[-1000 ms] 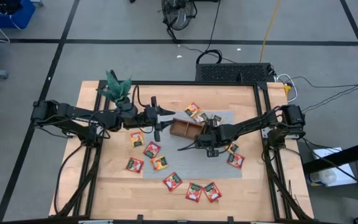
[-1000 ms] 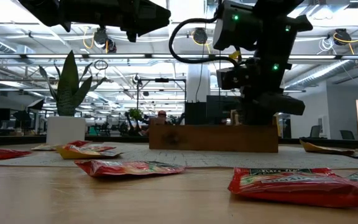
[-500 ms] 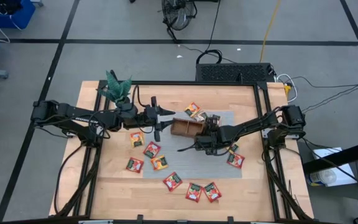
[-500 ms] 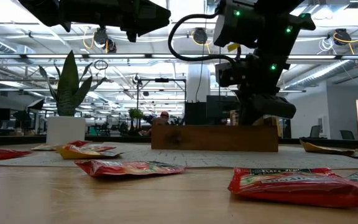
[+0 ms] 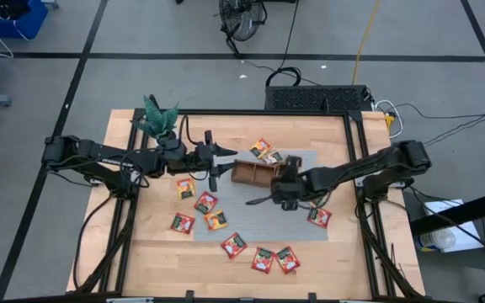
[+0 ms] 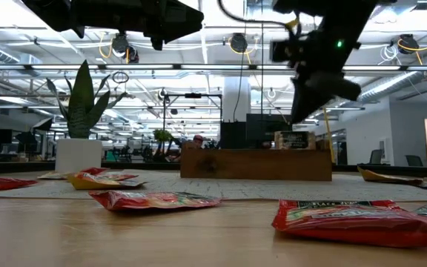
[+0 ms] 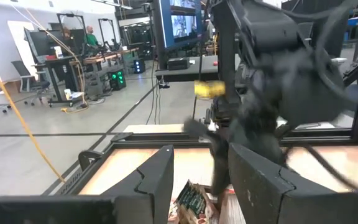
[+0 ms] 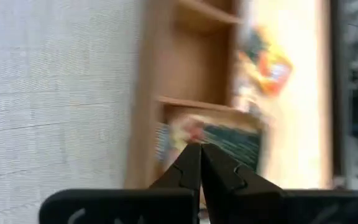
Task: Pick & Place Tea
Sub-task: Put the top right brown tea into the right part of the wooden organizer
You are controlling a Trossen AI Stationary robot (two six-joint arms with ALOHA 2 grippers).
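— What do we see differently from a second ago?

— Our right gripper [image 6: 319,93] is higher now; in the low view it hangs well above the wooden tray [image 6: 256,164], where before it sat low against the tray's right end. From above, the right gripper has barely moved across the table.

— Anything left behind?

— A dark tea sachet [image 6: 293,140] now stands up out of the tray's right end. The jaws are closed together, with nothing between them.
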